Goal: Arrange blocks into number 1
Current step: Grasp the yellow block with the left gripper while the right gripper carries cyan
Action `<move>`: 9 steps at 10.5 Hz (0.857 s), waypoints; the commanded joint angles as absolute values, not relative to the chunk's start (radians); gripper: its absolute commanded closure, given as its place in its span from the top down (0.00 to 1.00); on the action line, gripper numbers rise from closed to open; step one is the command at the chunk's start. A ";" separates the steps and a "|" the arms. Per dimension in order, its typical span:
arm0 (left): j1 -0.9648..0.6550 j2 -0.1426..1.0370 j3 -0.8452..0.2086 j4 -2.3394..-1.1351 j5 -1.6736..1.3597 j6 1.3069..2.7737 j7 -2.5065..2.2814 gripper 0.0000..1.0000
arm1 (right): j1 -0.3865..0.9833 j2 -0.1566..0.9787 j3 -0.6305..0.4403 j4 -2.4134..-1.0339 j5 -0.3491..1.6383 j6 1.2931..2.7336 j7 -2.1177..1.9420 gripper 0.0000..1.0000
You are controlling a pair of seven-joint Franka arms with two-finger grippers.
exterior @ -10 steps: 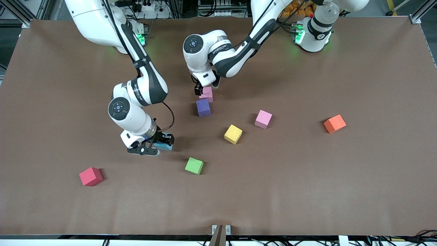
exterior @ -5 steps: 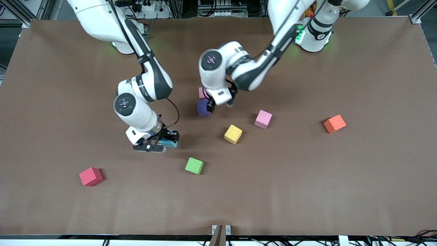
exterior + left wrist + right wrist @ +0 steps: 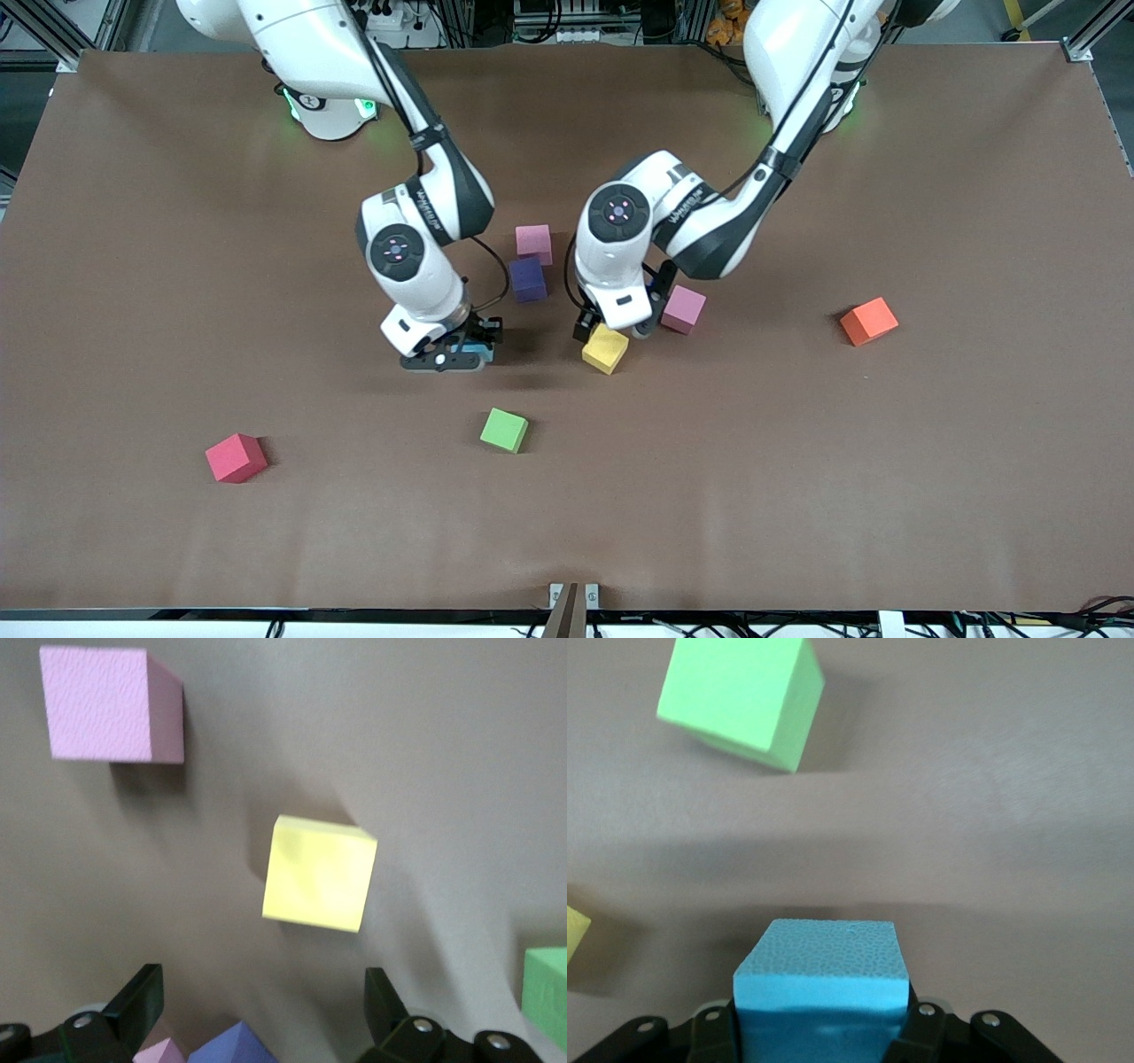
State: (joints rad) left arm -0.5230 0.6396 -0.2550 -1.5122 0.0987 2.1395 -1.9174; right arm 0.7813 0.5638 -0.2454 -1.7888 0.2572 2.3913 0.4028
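Mid-worktop, our right gripper (image 3: 467, 347) carries the light blue block (image 3: 821, 979) toward the purple block (image 3: 528, 278) and pink block (image 3: 534, 243) column; our left gripper (image 3: 611, 330), spread wide, must descend on the yellow block (image 3: 319, 873).

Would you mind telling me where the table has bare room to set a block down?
Bare patches: between the red cube and green block; between the pink block and orange cube. Crowded: around the purple block and yellow block, where both grippers work.
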 commanded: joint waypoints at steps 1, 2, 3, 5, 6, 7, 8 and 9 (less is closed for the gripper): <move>-0.495 0.670 -0.261 -1.477 0.118 2.115 -1.847 1.00 | 0.834 0.630 -0.296 -1.671 0.272 2.326 0.452 0.47; -0.491 0.687 -0.261 -1.462 0.117 2.117 -1.829 1.00 | 0.859 0.658 -0.310 -1.630 0.273 2.309 0.477 0.47; -0.488 0.715 -0.259 -1.430 0.115 2.115 -1.829 1.00 | 0.870 0.667 -0.311 -1.623 0.273 2.309 0.491 0.47; -0.483 0.729 -0.256 -1.410 0.110 2.115 -1.830 1.00 | 0.900 0.673 -0.311 -1.623 0.281 2.309 0.494 0.47; -0.485 0.739 -0.246 -1.402 0.110 2.117 -1.829 1.00 | 0.916 0.684 -0.311 -1.623 0.311 2.310 0.494 0.47; -0.486 0.759 -0.244 -1.372 0.110 2.115 -1.830 1.00 | 0.939 0.698 -0.311 -1.621 0.334 2.312 0.495 0.47; -0.491 0.773 -0.242 -1.362 0.110 2.117 -1.832 1.00 | 0.948 0.704 -0.311 -1.627 0.336 2.312 0.502 0.47; -0.497 0.779 -0.238 -1.362 0.110 2.115 -1.830 1.00 | 0.954 0.706 -0.311 -1.638 0.334 2.316 0.502 0.47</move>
